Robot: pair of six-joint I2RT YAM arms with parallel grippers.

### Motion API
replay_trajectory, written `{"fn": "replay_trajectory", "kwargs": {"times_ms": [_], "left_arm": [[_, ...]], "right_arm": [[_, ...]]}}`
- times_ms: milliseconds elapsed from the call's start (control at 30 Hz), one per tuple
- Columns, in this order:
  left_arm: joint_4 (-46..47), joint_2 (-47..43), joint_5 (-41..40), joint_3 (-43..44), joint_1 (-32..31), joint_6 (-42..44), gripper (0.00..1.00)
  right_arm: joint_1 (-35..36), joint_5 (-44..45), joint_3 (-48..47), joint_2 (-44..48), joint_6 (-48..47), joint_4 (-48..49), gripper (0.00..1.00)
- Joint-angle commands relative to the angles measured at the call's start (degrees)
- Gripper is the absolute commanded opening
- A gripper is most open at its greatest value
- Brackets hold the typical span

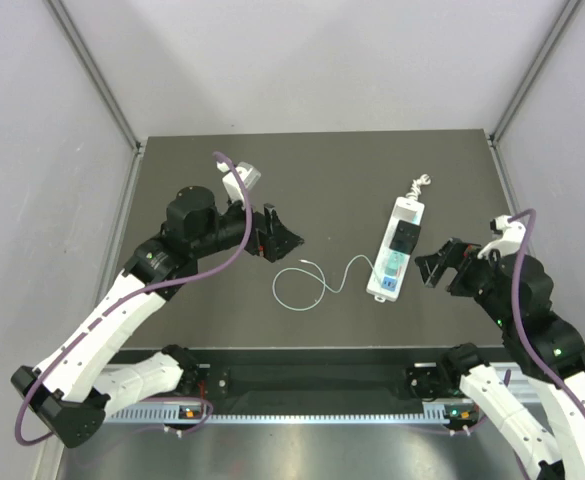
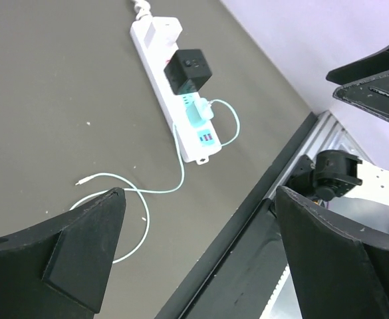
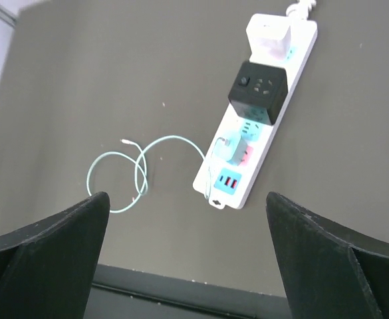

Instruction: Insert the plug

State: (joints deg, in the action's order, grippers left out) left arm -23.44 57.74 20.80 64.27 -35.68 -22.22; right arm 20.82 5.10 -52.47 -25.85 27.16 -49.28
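Note:
A white power strip (image 1: 398, 225) (image 2: 155, 48) (image 3: 295, 63) lies on the dark table, right of centre. A teal plug (image 1: 389, 268) (image 2: 199, 113) (image 3: 234, 146) stands in a socket near the strip's near end, just above the USB ports. Its thin pale cable (image 1: 302, 285) (image 2: 161, 191) (image 3: 137, 173) loops loosely over the table to the left. My left gripper (image 1: 284, 238) (image 2: 199, 193) hangs open left of the cable, holding nothing. My right gripper (image 1: 434, 265) (image 3: 187, 196) stands open just right of the strip, also empty.
A black cube adapter (image 1: 404, 238) (image 2: 189, 68) (image 3: 257, 90) and a white adapter (image 1: 410, 208) (image 3: 268, 36) also sit in the strip. The strip's coiled cord (image 1: 419, 183) runs off its far end. A metal rail (image 1: 312, 380) lines the table's near edge.

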Motion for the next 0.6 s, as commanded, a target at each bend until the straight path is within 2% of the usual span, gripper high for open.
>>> {"fn": "replay_trajectory", "kwargs": {"times_ms": [0,200,567], "left_arm": [[3.8,-3.1,1.9,-1.1,-0.2,-0.3,0.99],[5.2,-6.6,-0.6,-1.4,-0.2,-0.2,0.99],[8.4,-13.2,-10.4,-5.7,-0.2,1.1,0.98]], "right_arm": [[-0.3,1.9,-1.1,3.2,-1.4,3.4,1.0],[-0.3,-2.5,-2.6,5.8,-2.3,5.2,1.0],[-0.3,-3.2,-3.1,7.0,-4.8,6.8,1.0]]}}
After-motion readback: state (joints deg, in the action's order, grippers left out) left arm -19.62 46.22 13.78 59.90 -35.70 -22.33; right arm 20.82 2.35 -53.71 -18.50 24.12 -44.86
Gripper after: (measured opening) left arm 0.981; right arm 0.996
